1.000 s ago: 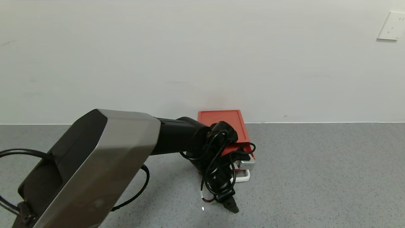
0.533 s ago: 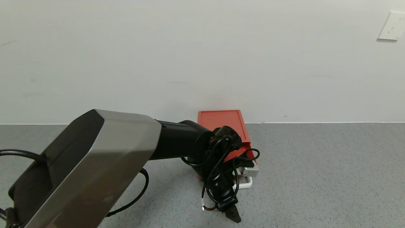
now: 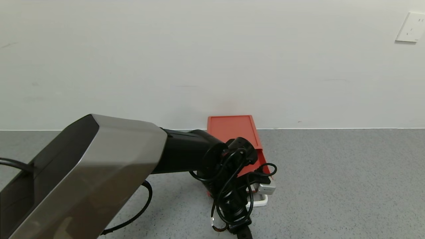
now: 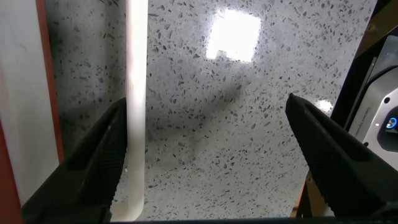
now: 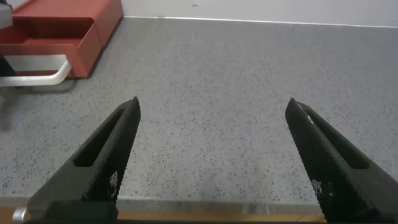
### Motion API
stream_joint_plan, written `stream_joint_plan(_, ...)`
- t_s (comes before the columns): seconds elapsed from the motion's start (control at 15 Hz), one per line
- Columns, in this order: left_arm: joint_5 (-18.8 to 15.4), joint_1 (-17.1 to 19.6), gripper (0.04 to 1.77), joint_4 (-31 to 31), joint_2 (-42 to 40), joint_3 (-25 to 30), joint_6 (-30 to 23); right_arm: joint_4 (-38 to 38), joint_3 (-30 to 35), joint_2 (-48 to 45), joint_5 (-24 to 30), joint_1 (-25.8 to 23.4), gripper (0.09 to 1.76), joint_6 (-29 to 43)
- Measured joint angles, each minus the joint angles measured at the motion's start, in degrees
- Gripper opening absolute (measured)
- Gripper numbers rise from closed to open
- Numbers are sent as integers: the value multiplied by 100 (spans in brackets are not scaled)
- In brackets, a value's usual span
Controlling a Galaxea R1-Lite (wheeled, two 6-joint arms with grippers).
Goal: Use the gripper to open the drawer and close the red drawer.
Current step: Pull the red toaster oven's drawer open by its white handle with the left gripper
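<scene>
The red box point(image 3: 232, 127) stands against the wall. Its orange-red drawer point(image 5: 46, 42) is pulled out toward me, and its white loop handle point(image 3: 263, 201) is at the front. My left gripper point(image 3: 241, 229), wrapped in black cables, hangs over the drawer front and is open. In the left wrist view the handle point(image 4: 135, 93) lies just inside one of the fingers point(image 4: 102, 165), and the other finger is far from it. The left gripper point(image 4: 208, 155) holds nothing. My right gripper point(image 5: 211, 155) is open and empty, off to the side over the grey counter, facing the wall.
The grey speckled counter point(image 3: 332, 182) runs to the white wall. A wall socket point(image 3: 411, 27) is at the top right. My left arm's silver and black forearm point(image 3: 99, 172) fills the lower left of the head view.
My left gripper has moved toward me, and the white handle and drawer have come out with it. The red box has stayed in place.
</scene>
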Motion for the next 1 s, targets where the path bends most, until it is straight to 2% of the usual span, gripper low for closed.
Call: stream_joint_plan(1.0,-62,-141,175,-24,-140,341,2,0,0,0,0,0,171,2)
